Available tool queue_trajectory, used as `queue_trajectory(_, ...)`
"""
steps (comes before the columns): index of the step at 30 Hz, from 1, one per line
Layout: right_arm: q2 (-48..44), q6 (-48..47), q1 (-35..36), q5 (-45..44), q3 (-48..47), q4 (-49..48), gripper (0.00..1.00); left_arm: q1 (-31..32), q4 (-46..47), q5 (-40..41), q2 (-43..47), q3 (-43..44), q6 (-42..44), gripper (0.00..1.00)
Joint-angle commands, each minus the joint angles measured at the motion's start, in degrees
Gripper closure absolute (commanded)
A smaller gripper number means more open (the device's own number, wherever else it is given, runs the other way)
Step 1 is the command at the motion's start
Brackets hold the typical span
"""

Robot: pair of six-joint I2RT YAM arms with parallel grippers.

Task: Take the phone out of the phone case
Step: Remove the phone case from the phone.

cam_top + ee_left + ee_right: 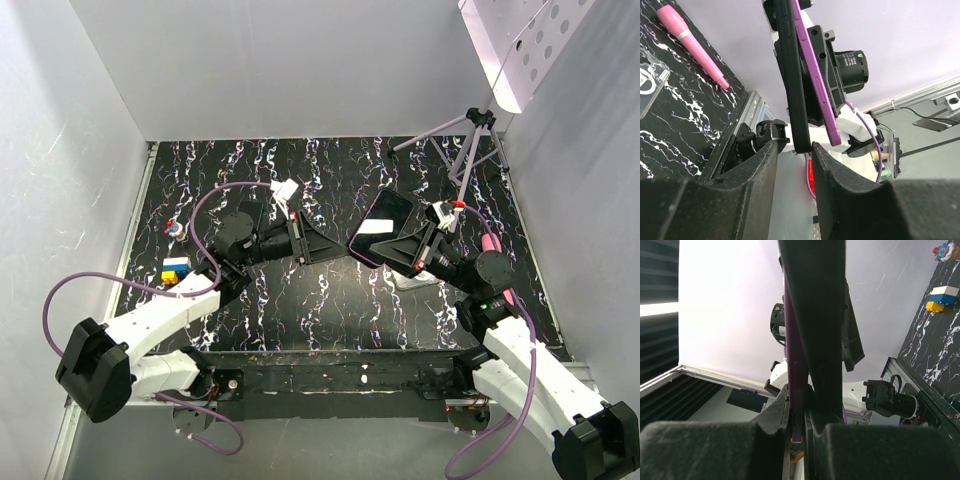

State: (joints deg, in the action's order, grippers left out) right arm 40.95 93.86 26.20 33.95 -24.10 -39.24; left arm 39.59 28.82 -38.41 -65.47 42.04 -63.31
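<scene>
Left gripper [795, 147]: the jaws stand narrow but not clamped. The near end of the phone case [792, 75] sits in the gap, and a strip of light shows between the case and the outer finger [762, 170].
Case from left gripper: it lies straight ahead of the fingertips, seen edge-on. Its near end is between the fingers and the rest runs away from the wrist.
Phone [816, 85]: it is purple-rimmed and lies against the case on the side away from that strip of light. At the near end its edge stands a little off the case, so the two splay apart there.
Inner finger: its tip looks to sit at that splay, between case and phone. The depth is hard to read, so I cannot be sure.
Long axis: in the left wrist view it runs nearly in line with the fingers, leaning slightly. From above it slants from the left fingertips toward the far right.
Height: phone and case are held up off the table [300, 300].
Right gripper [799, 412]: it is closed tight, pinching the flat faces of the phone alone from the side nearer its own arm.
Nearer arm: the right arm holds the phone. The left is the one at the free end.
Next move, by my judgement: the left gripper pinches the case alone and pulls along the long axis.
Risk: if the jaws catch the phone's rim as well, nothing separates.
</scene>
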Motion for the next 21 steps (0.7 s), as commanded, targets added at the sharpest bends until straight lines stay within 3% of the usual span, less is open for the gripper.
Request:
queue_trajectory(1,-0.3,1.3,-0.4,0.8,-0.4,-8.2,0.99,0.8,0.3,0.5,-1.7,1.1,-0.1,0.7)
queue_trajectory(10,-0.5,1.5,-0.3,1.1,0.3,-8.5,0.99,1.1,2.5,1.1,-7.1,3.4,-3.6,0.79)
queue_trajectory(12,-0.3,1.5,-0.3,1.1,0.6,-8.5,0.99,1.0,2.2,1.1,-8.2,4.4,-4.0,0.84)
queue_trajectory(15,-0.2,1.4,-0.3,1.5,0.9,-8.5,0.99,1.0,0.2,1.6,-9.6,5.6,-3.5,1.0)
queue_trajectory(17,-0.3,1.4,-0.3,1.6,1.0,-8.5,0.99,1.1,-2.1,2.4,-10.0,6.0,-2.4,1.0)
queue_trajectory(21,-1.1,-0.7,-0.2,1.9,-0.2,-4.6,0.99,1.2,-25.6,11.3,-9.6,10.1,9.1,1.0)
